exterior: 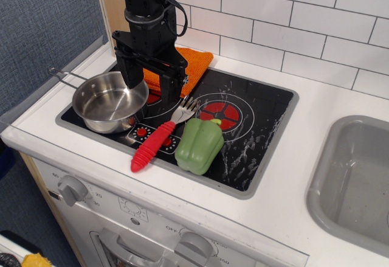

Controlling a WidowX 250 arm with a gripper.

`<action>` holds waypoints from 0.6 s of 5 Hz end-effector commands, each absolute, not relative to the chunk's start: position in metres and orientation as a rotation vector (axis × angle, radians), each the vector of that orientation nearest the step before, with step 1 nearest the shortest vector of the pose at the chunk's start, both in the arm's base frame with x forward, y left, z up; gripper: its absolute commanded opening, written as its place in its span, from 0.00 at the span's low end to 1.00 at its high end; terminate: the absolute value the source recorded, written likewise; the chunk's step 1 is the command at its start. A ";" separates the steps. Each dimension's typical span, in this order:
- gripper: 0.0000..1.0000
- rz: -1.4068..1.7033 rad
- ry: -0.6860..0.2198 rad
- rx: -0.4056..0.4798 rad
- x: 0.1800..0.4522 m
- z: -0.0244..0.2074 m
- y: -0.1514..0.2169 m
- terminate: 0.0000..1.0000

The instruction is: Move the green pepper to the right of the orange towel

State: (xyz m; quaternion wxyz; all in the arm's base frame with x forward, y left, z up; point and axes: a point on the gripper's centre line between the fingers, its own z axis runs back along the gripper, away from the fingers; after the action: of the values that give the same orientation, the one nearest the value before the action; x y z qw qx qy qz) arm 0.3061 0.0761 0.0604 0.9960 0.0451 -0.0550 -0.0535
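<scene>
The light green pepper (199,146) lies on its side at the front of the black stovetop (255,115), its stem pointing to the back. The orange towel (193,65) lies at the back left of the stovetop, partly hidden by the arm. My black gripper (152,89) hangs over the towel's front edge, behind and to the left of the pepper and apart from it. Its jaws stand wide open with nothing between them.
A steel pan (109,103) with a long handle sits at the stovetop's left, close to my gripper. A fork with a red handle (155,145) lies just left of the pepper. A grey sink (358,176) is at the right. A white tiled wall stands behind.
</scene>
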 end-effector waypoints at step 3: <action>1.00 -0.207 -0.271 0.076 0.307 0.112 0.022 0.00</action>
State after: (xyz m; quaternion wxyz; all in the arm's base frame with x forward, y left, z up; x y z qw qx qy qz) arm 0.3040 0.0194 0.0992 0.9875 0.0332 -0.1135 -0.1042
